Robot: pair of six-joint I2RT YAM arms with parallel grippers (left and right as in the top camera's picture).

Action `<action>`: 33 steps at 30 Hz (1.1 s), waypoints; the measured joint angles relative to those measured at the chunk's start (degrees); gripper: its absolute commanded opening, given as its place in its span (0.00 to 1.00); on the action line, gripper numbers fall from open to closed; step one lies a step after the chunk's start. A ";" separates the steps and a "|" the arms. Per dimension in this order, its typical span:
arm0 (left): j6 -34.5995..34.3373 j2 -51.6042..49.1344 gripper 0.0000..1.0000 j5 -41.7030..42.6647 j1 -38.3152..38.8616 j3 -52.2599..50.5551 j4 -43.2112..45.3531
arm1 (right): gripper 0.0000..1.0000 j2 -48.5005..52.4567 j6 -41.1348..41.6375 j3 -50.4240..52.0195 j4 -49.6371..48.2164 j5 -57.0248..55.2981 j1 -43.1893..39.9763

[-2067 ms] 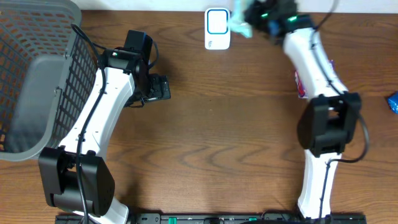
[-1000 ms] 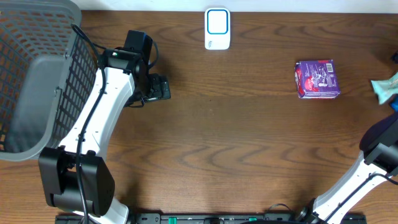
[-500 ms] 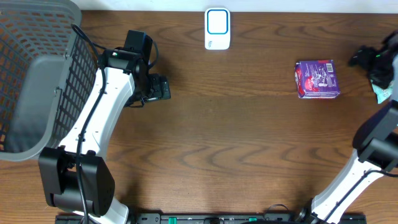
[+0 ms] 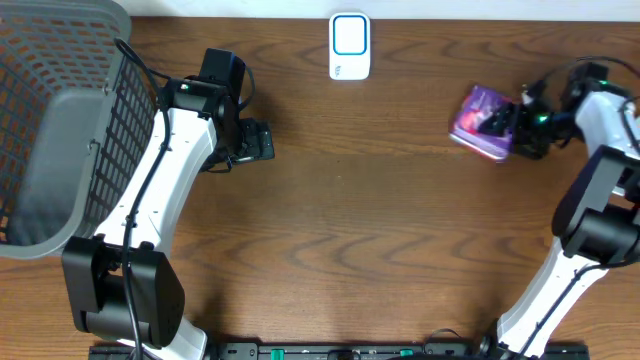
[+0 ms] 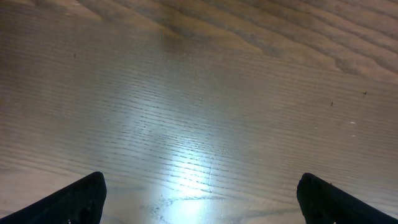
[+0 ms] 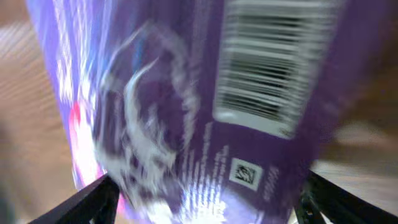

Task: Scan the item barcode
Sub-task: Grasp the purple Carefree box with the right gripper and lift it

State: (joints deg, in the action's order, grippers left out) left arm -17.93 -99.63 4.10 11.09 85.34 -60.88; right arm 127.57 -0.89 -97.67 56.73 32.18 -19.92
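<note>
The item is a purple package [image 4: 478, 122], lying tilted on the table right of centre. My right gripper [image 4: 516, 127] is at its right end. In the right wrist view the package [image 6: 186, 124] fills the space between my wide-set right gripper [image 6: 208, 205] fingers and looks blurred. Its barcode [image 6: 273, 62] faces this camera. The white scanner [image 4: 349, 45] with a blue-rimmed window stands at the back edge, centre. My left gripper [image 4: 262, 141] rests open over bare wood at the left, and the left wrist view shows the left gripper [image 5: 202, 202] with nothing between its fingers.
A large grey mesh basket [image 4: 130, 110] takes up the left end of the table, right beside my left arm. Bare wood lies between the scanner and the package.
My right arm swung back from the far right edge to the purple package. The package has shifted left and tipped. The left arm has not moved.
</note>
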 measured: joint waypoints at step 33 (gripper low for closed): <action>0.00 0.00 0.98 0.00 0.00 0.00 0.00 | 0.89 -0.85 4.35 -16.00 -9.01 -19.10 15.28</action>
State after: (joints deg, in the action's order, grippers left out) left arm -17.93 -99.63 4.10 11.09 85.34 -60.88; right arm 126.72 3.46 -113.67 47.72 13.08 -4.64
